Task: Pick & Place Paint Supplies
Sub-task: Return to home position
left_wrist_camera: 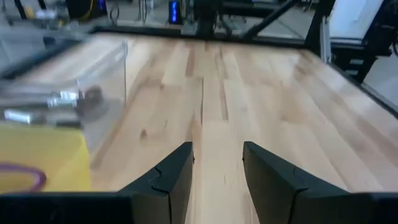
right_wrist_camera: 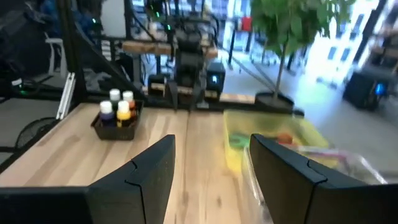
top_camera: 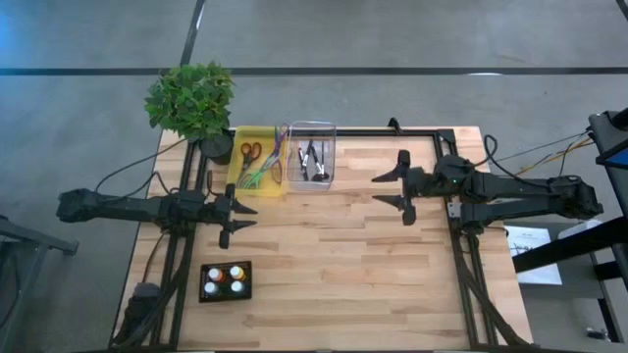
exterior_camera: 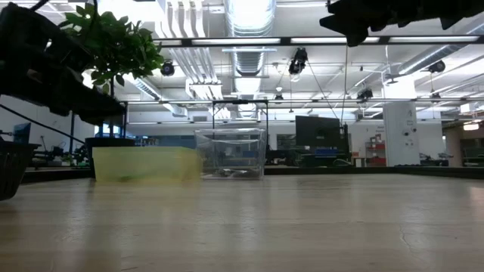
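Several small paint bottles (top_camera: 225,279) with white caps stand upright in a black tray (top_camera: 208,294) near the table's front left; they also show in the right wrist view (right_wrist_camera: 118,111). Thin dark brushes (top_camera: 312,162) lie inside a clear bin (top_camera: 331,127) at the far edge. My left gripper (top_camera: 241,217) hovers open at the left side, between the tray and the bins, with nothing between its fingers (left_wrist_camera: 217,180). My right gripper (top_camera: 395,189) hangs open over the right half, pointing toward the table's left, and holds nothing (right_wrist_camera: 211,171).
A yellow bin (top_camera: 240,137) with orange-handled scissors (top_camera: 249,151) stands left of the clear bin. A potted plant (top_camera: 191,98) sits at the far left corner. Bare wood (top_camera: 334,265) stretches across the middle and front of the table.
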Tool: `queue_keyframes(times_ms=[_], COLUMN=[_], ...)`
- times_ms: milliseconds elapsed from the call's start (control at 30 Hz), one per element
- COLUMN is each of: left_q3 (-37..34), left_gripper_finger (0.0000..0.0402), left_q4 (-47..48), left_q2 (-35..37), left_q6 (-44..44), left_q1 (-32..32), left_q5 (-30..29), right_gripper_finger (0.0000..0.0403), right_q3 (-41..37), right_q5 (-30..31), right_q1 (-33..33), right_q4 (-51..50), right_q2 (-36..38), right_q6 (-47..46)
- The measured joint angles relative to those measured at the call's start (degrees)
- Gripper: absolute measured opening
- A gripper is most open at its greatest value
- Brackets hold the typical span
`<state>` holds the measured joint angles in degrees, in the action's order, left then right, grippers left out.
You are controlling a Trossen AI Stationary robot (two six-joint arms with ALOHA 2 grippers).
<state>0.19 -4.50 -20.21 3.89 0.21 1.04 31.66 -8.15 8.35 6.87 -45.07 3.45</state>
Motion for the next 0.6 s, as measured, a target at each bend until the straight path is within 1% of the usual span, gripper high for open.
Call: queue_keyframes(times_ms=[67, 167, 333, 400, 533, 600], left_q3=[0.0, 0.0, 0.0, 0.0, 0.0, 0.0], left_gripper_finger=[0.015, 0.015, 0.015, 0.015, 0.015, 0.015], left_q4=[2.0, 3.5, 3.4, 3.4, 3.4, 3.4], left_q2=[0.0, -0.1, -0.4, -0.4, -0.4, -0.4], left_q6=[0.8, 0.6, 0.6, 0.6, 0.6, 0.6], left_q1=[0.0, 0.0, 0.0, 0.0, 0.0, 0.0], left_q5=[0.0, 0.0, 0.0, 0.0, 0.0, 0.0], right_gripper_finger=[0.0206, 0.0206, 0.0206, 0.0206, 0.0206, 0.0206], right_q3=[-1.7, -3.3, -4.3, -4.6, -5.4, -6.4], right_q5=[-0.1, -0.7, -8.0, -9.9, -9.6, -7.2], right_q1=[-0.4, -0.7, -0.7, -0.7, -0.7, -0.7], right_q4=[3.8, 6.9, 7.5, 7.0, 6.1, 4.5], right_q2=[0.0, 0.0, 0.7, 1.8, 6.6, 10.2], right_q6=[1.3, 2.0, 1.7, 2.0, 1.6, 0.6])
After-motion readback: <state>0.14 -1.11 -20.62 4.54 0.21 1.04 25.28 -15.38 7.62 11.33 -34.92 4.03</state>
